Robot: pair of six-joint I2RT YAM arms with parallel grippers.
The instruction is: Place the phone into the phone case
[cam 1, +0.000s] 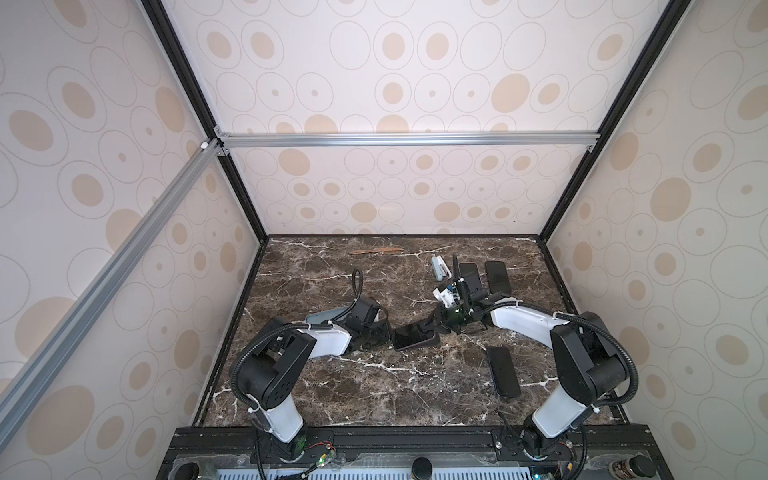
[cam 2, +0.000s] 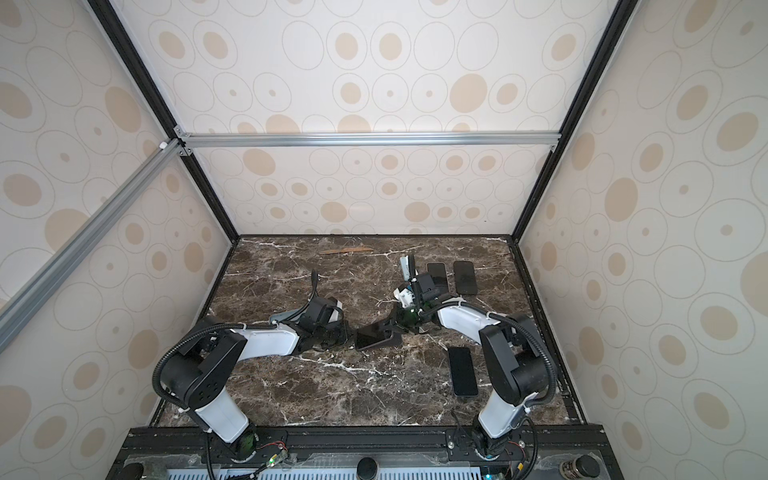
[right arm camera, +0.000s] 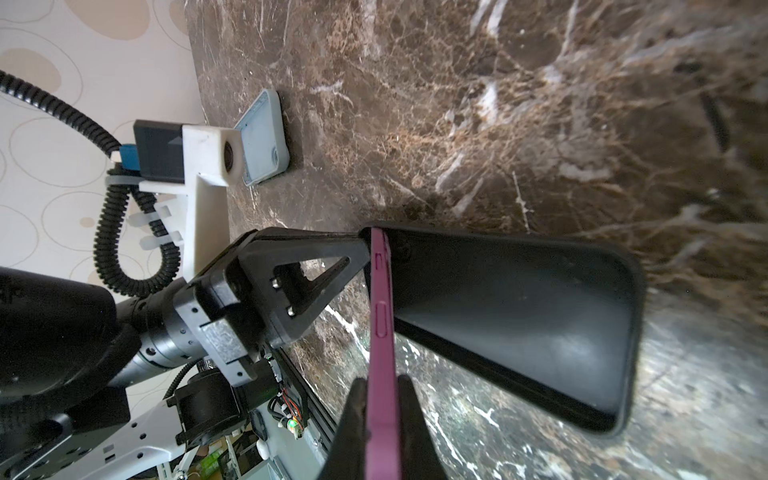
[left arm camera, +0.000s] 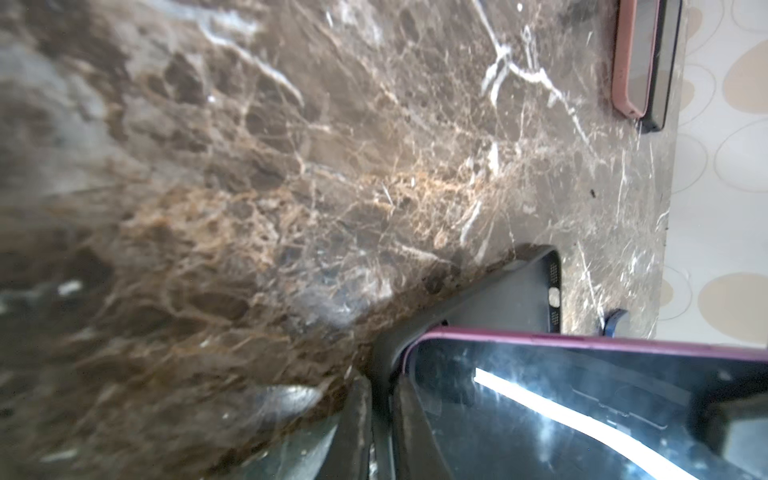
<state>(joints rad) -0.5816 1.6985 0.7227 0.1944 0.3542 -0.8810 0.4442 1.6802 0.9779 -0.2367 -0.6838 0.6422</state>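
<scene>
Front right, a spare dark phone (cam 1: 503, 371) is lying flat on the surface (cam 1: 374, 395). Mid-surface, right gripper (right arm camera: 380, 386) fingers are clamping the magenta phone (right arm camera: 379, 316) across its faces, holding it tilted over the black phone case (right arm camera: 519, 316), ends meeting at one corner. Left gripper (left arm camera: 380, 399) fingers are pinching the case wall. Far right, another dark phone (cam 1: 498, 276) is lying flat.

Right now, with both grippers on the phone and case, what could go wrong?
The phone is tilted, only one end meeting the black case; pushing may pop it out.
The left gripper pinches the case wall at that corner, possibly blocking seating.
The right gripper pinches only the phone's other end; it may slip.
</scene>
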